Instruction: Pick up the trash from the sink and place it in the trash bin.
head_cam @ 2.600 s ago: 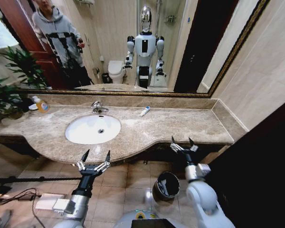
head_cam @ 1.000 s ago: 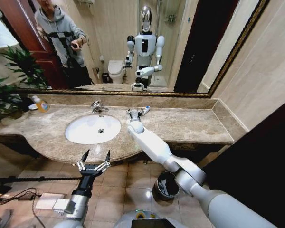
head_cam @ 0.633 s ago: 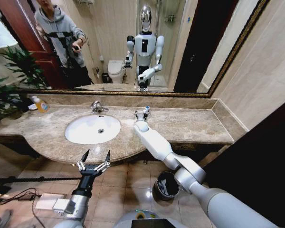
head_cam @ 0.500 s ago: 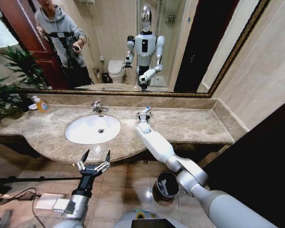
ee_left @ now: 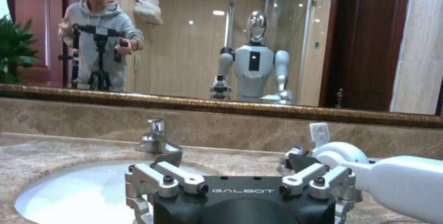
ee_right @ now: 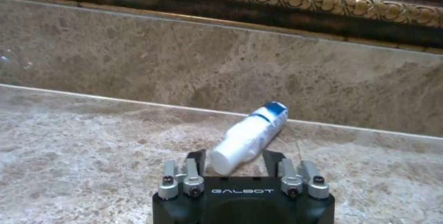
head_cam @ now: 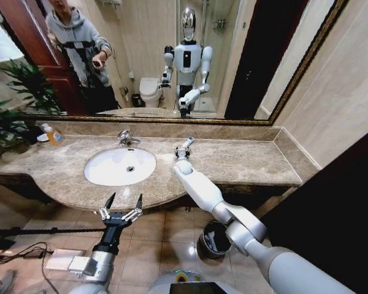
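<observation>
A: Where is the right gripper (head_cam: 182, 150)?

B: Stretched across the counter (head_cam: 245, 162), right of the sink (head_cam: 119, 166). Its fingers (ee_right: 196, 163) sit apart on either side of one white tube (ee_right: 248, 137) with a blue end; contact isn't clear.

A: And the left gripper (head_cam: 122, 206)?

B: Spread wide below the counter edge, holding nothing.

A: How many bins?

B: One black bin (head_cam: 213, 239) on the floor, something pale inside.

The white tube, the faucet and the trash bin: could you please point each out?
white tube (ee_right: 248, 137): right wrist view, mid-body.
faucet (head_cam: 125, 138): head view, chrome spout.
trash bin (head_cam: 203, 245): head view, left rim.
</observation>
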